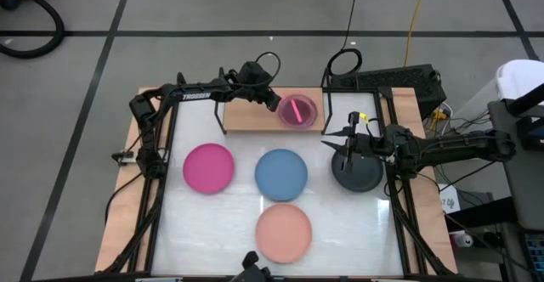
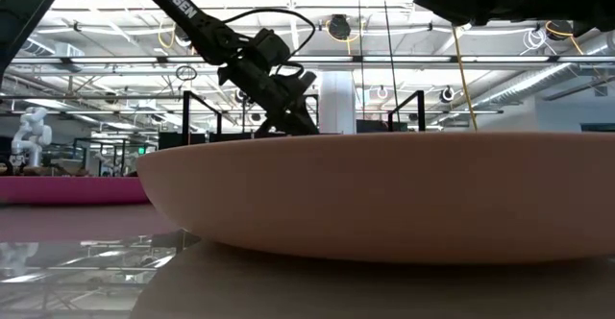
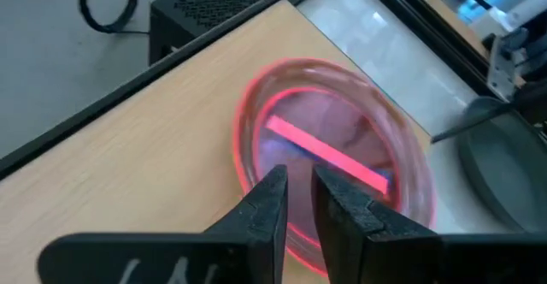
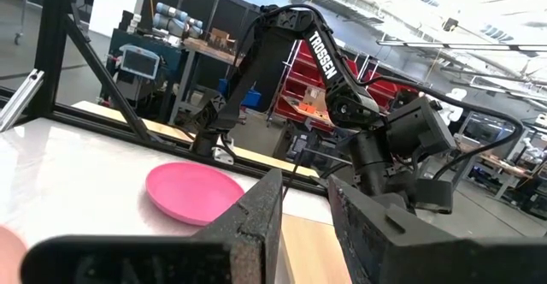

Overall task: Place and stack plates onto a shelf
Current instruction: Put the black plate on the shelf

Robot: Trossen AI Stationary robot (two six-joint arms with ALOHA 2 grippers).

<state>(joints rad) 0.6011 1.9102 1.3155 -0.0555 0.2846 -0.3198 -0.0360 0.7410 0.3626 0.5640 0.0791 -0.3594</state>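
A pink plate (image 1: 299, 112) (image 3: 342, 139) lies on the right end of the light-brown shelf (image 1: 246, 116) (image 3: 154, 147). My left gripper (image 1: 276, 103) (image 3: 299, 186) is at the plate's rim on the shelf's middle side, nearly shut. My right gripper (image 1: 340, 139) (image 4: 305, 194) hovers open over the far rim of the black plate (image 1: 361, 176) and holds nothing. The magenta plate (image 1: 208, 167), the blue plate (image 1: 281, 174) and the salmon plate (image 1: 284, 233) (image 2: 384, 204) lie flat on the white tabletop. Orange, green and cyan plates are out of view. My left gripper is on the pink plate's rim (image 3: 256, 168), on the side toward the shelf's middle, and the fingers slant down from the table's left. The rim runs under the fingertips, which hide the place of contact. The plate rests on the shelf board.
Black rod uprights (image 1: 223, 121) stand at the shelf's corners. Black frame rails (image 1: 166, 172) run along the tabletop's left and right sides. A black box (image 1: 399, 82) sits beyond the shelf's right end. Bare board lies left of the pink plate.
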